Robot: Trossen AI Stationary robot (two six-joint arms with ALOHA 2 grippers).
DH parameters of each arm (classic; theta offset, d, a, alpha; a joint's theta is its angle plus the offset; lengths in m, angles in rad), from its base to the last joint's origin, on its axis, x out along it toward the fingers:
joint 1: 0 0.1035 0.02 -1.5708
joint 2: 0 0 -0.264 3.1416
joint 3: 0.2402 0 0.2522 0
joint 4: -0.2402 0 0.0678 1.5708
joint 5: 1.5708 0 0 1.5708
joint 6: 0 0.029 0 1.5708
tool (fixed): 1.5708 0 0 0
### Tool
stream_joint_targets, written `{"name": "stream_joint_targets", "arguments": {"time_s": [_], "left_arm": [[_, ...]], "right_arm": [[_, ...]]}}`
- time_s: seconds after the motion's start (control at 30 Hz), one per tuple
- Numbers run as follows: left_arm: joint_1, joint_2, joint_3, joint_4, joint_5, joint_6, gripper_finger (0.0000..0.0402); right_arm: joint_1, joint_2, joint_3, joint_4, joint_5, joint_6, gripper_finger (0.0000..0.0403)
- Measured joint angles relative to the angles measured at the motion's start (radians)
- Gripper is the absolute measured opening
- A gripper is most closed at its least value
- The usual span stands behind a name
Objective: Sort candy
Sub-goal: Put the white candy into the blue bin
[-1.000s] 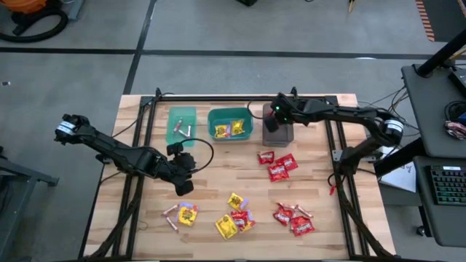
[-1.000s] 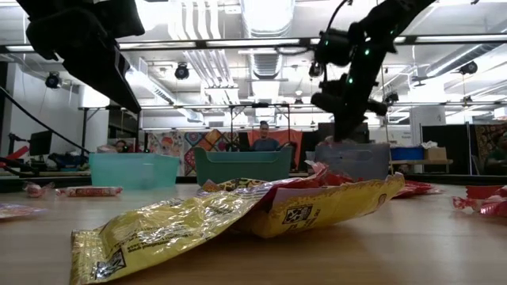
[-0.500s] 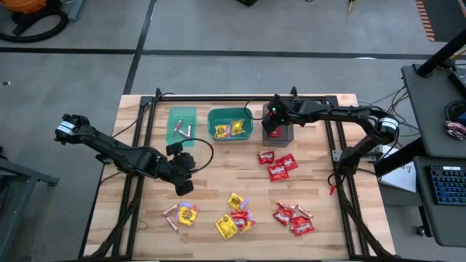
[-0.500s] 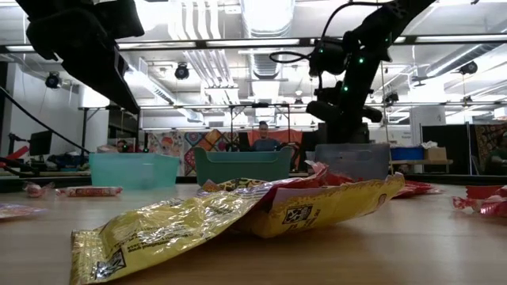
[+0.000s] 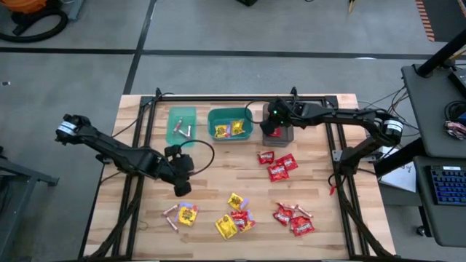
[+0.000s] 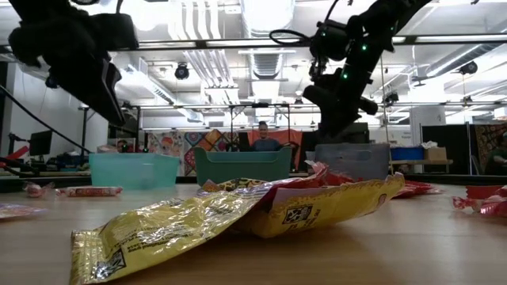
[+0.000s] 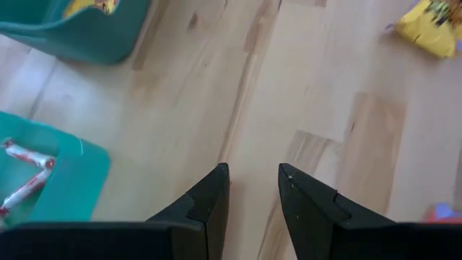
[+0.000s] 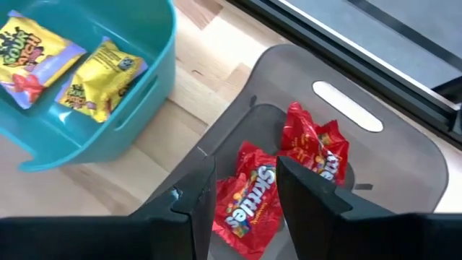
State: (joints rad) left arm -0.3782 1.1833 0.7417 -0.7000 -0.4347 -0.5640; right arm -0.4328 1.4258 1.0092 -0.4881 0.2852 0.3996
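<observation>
Released, a red packet (image 8: 249,198) lies in the grey bin (image 8: 404,155); right gripper (image 8: 242,189) jaws spread

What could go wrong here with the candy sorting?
1. The right gripper hangs open over the grey bin, right above two red packets; dipping lower could snag one back out.
2. Red and yellow packets overlap in the front pile, so a grab there might lift both kinds.
3. The left gripper is open over bare wood.

Left gripper (image 7: 253,189) fingers (image 7: 209,198) parted, empty, above bare wooden bench (image 7: 303,94). Teal bin (image 7: 65,180) holds pink sticks (image 7: 25,177). Second teal bin (image 7: 79,32) nearby. Yellow packet (image 7: 429,29) apart.
</observation>
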Motion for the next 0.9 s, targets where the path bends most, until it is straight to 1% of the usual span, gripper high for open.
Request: {"name": "stream_joint_targets", "arguments": {"time_s": [0.13,0.27,0.43,0.57,0.9], "left_arm": [[0.000,0.006,-0.039,0.001,0.001,-0.005,0.0105],[0.000,0.004,-0.115,0.006,0.013,-0.033,0.0105],[0.000,0.003,-0.211,0.079,0.035,-0.057,0.0105],[0.003,0.002,-0.264,0.153,0.036,-0.058,0.0105],[0.013,0.002,-0.328,0.218,0.033,-0.060,0.0105]], "right_arm": [[0.006,-0.001,0.000,0.000,0.000,-0.002,0.0137],[0.006,-0.001,0.000,0.000,0.000,-0.007,0.0138],[0.006,-0.001,0.000,0.000,-0.004,-0.007,0.0138],[0.006,-0.001,0.000,0.000,-0.005,-0.007,0.0138],[0.006,-0.001,0.000,0.006,-0.005,-0.007,0.0138]]}}
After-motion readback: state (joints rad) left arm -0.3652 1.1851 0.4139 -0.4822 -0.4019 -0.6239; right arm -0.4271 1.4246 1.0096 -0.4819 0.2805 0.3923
